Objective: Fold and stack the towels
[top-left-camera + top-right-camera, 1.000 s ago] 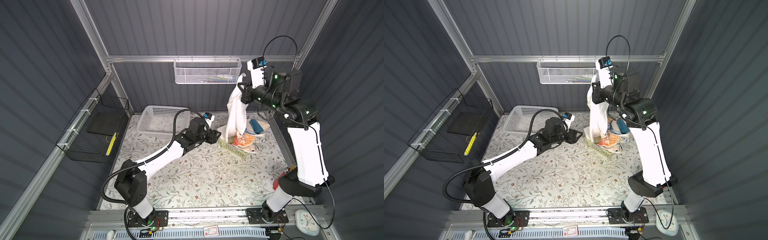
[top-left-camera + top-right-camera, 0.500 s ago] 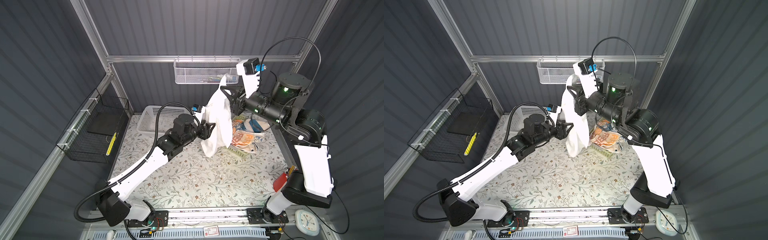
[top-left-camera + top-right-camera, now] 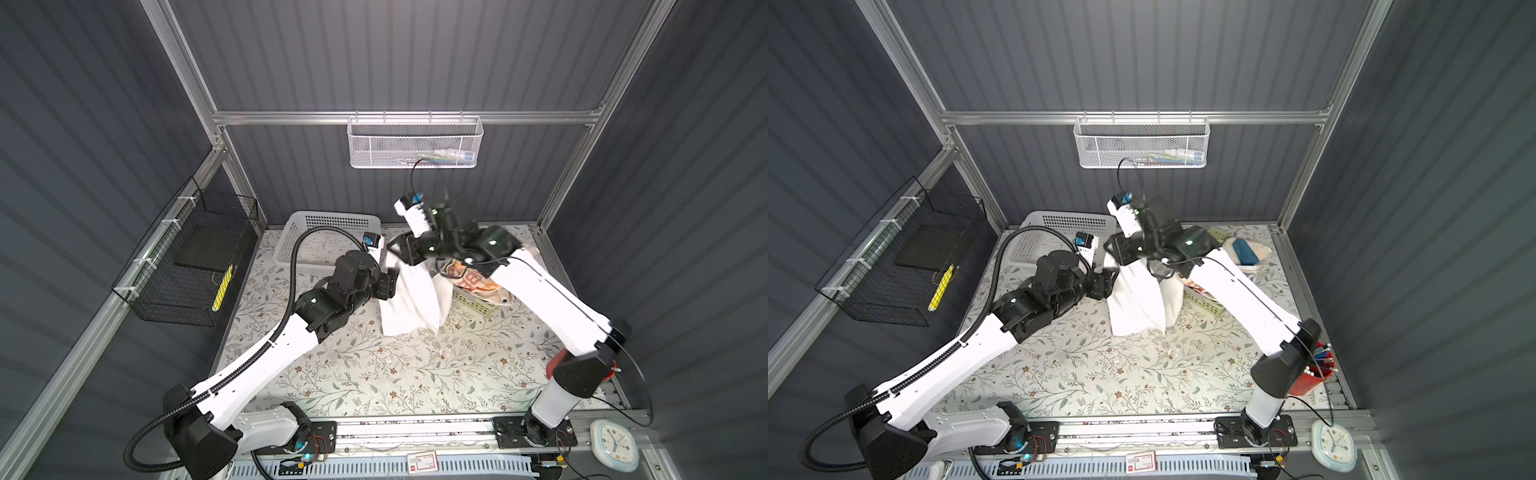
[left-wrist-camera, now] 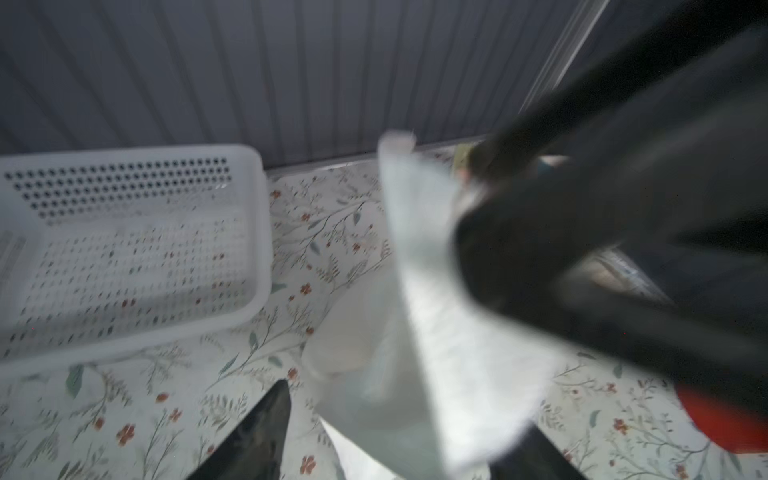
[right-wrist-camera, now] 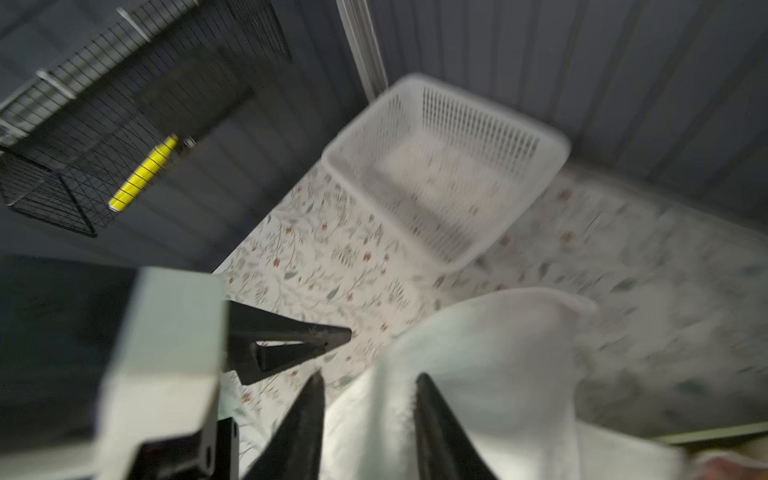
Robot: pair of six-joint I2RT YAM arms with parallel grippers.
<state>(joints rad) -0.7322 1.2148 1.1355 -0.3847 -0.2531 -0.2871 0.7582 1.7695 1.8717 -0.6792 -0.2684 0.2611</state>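
Claws, two, meeting over the far middle of the table [image 3: 374,374].

Right claw [image 5: 370,376]: fingers apart, with a fold of the white towel [image 5: 478,353] lying in the gap between them. Left claw [image 4: 409,411]: fingers spread wide, the same towel hanging between and ahead of them (both wrist views are blurred, so whether cloth touches either finger cannot be told). In both top views the two claws sit just beside each other at the towel's upper end.

White towel: draped upright in loose folds from the claws down to the table, its lower edge on the flowered covering, just beside the green basket [image 3: 473,306].

Green basket: holds an orange towel [image 3: 471,279] with large letters, bunched and partly hidden under the right arm [image 3: 540,291]. A cream towel with a blue panel [image 3: 1246,251] lies behind it, near the far right corner.

White plastic basket [image 3: 328,235]: far left of the table, near the left claw.

Surroundings: white mesh basket [image 3: 415,143] on the back wall; black wire basket [image 3: 187,266] on the left wall, holding a yellow item [image 3: 222,283]; red cup of pens [image 3: 1316,374] at the near right edge.
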